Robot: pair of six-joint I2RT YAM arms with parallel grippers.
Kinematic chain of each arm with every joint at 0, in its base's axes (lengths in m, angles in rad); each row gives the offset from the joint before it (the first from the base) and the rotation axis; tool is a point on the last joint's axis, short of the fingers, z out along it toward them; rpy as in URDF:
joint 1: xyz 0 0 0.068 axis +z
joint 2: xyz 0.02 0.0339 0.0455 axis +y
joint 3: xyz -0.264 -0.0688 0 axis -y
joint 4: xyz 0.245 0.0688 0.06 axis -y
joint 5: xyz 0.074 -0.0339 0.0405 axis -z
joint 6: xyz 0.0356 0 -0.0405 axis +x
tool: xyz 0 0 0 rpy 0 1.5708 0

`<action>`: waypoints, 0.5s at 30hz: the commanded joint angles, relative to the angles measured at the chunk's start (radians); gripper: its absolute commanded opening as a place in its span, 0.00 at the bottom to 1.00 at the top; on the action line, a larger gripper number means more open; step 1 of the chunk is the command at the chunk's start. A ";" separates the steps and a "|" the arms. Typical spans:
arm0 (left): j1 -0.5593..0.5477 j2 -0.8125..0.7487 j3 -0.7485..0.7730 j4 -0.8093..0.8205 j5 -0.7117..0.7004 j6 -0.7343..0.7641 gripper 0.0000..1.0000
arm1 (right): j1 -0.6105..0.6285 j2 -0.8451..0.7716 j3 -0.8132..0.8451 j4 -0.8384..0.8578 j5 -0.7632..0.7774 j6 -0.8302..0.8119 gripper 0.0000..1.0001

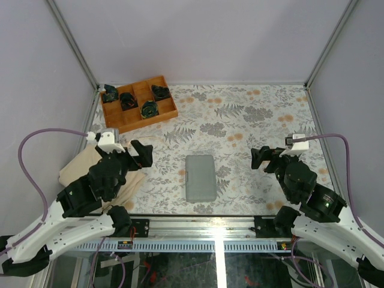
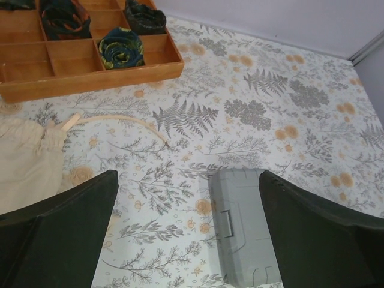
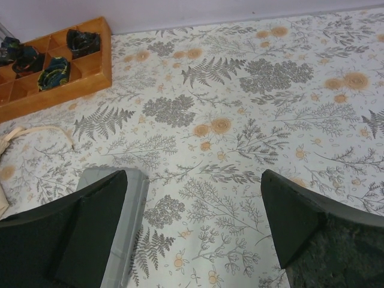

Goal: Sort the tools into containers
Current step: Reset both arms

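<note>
The containers are a flat grey plastic case [image 1: 200,178], lying closed on the floral tablecloth midway between my arms. No tools show in any view. My left gripper [image 1: 143,154] hangs open to the left of the case, nothing between its fingers. In the left wrist view the case [image 2: 243,234] with its latch lies below, close to the right finger of the gripper [image 2: 187,180]. My right gripper [image 1: 262,159] is open and empty to the right of the case. In the right wrist view the case [image 3: 129,222] shows partly behind the left finger of the gripper [image 3: 195,177].
A brown wooden divided tray [image 1: 144,122] with rolled-up dark patterned cloths in its compartments stands at the back left; its front wall [image 2: 90,81] and its side [image 3: 60,96] show in the wrist views. A beige cloth bag [image 1: 78,168] with a drawstring [image 2: 120,119] lies under my left arm.
</note>
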 commanded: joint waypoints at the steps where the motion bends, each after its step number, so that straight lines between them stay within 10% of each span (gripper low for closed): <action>1: 0.006 -0.010 -0.046 -0.015 -0.044 -0.065 1.00 | 0.005 -0.006 0.004 -0.023 0.066 0.044 0.99; 15: 0.006 0.008 -0.083 0.006 -0.014 -0.112 1.00 | 0.005 -0.047 -0.012 -0.033 0.050 0.052 0.99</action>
